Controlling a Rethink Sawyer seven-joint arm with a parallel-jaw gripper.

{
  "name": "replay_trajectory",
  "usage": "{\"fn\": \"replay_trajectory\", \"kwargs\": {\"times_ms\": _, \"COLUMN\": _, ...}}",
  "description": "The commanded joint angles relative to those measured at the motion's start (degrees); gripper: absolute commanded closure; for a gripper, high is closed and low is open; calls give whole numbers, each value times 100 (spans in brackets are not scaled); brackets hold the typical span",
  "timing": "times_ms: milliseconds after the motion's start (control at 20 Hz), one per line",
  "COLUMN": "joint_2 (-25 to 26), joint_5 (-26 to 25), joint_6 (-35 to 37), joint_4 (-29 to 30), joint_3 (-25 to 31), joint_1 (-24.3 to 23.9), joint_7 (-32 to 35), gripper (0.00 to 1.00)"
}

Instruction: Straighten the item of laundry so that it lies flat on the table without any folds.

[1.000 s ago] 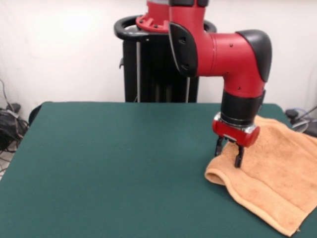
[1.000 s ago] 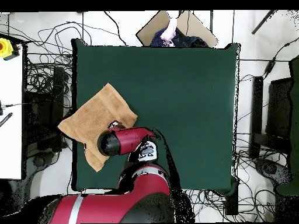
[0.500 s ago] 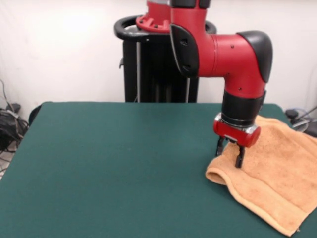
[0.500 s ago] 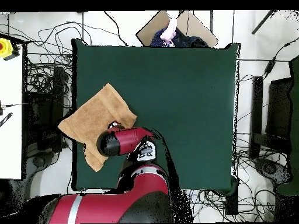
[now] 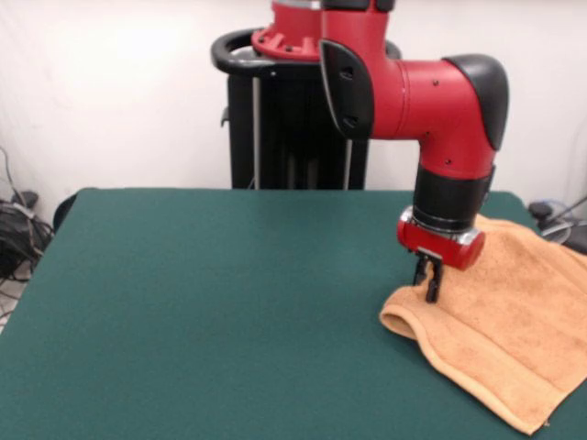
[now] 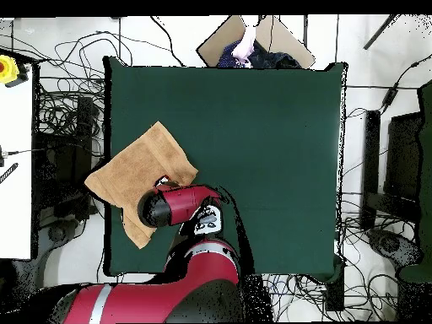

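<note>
The counter (image 5: 202, 312) is the biggest thing here. It has a dark green top that looks soft like felt, and most of it is bare. From above, the counter (image 6: 253, 143) is a big dark green rectangle.

The red and black robot arm (image 5: 431, 119) comes down from the top in the front view. It bends at a fat elbow with a black cap and then points straight down. Behind it stands the black pedestal (image 5: 284, 119). From above, the arm (image 6: 181, 205) reaches from the bottom of the picture out over the left part of the counter.

The peach towel (image 5: 514, 321) lies at the right side of the counter in the front view. It is not flat. Its edge on the side toward the middle of the counter is puffed up in a soft rounded fold. From above, the towel (image 6: 135, 173) sits at the left edge of the counter, turned like a diamond, and one corner hangs out past the counter's edge.

The gripper (image 5: 429, 286) points down at the towel, just by the puffed-up fold. Its two black fingers are pulled close together, with the tips down at the cloth. I cannot tell if any cloth is pinched between them.

At the far edge of the counter in the view from above, pale and dark cloths show in a brown cardboard box (image 6: 278, 35).
</note>
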Motion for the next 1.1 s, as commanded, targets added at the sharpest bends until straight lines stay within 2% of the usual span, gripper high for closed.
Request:
{"fn": "replay_trajectory", "kwargs": {"times_ms": 50, "joint_2": 93, "joint_5": 9, "joint_6": -132, "joint_4": -107, "joint_3": 222, "joint_1": 168, "joint_7": 284, "gripper": 100}}
{"fn": "replay_trajectory", "kwargs": {"times_ms": 400, "joint_2": -111, "joint_5": -29, "joint_6": -2, "joint_4": 98, "joint_3": 335, "joint_1": -68, "joint_7": 197, "gripper": 100}}
{"fn": "replay_trajectory", "kwargs": {"times_ms": 700, "joint_2": -651, "joint_5": -538, "joint_6": 296, "joint_4": 592, "joint_3": 543, "joint_1": -928, "joint_7": -472, "gripper": 100}}
{"fn": "replay_trajectory", "kwargs": {"times_ms": 1100, "joint_2": -939, "joint_5": -1356, "joint_6": 289, "joint_4": 1072, "joint_3": 835, "joint_1": -1803, "joint_7": -849, "gripper": 100}}
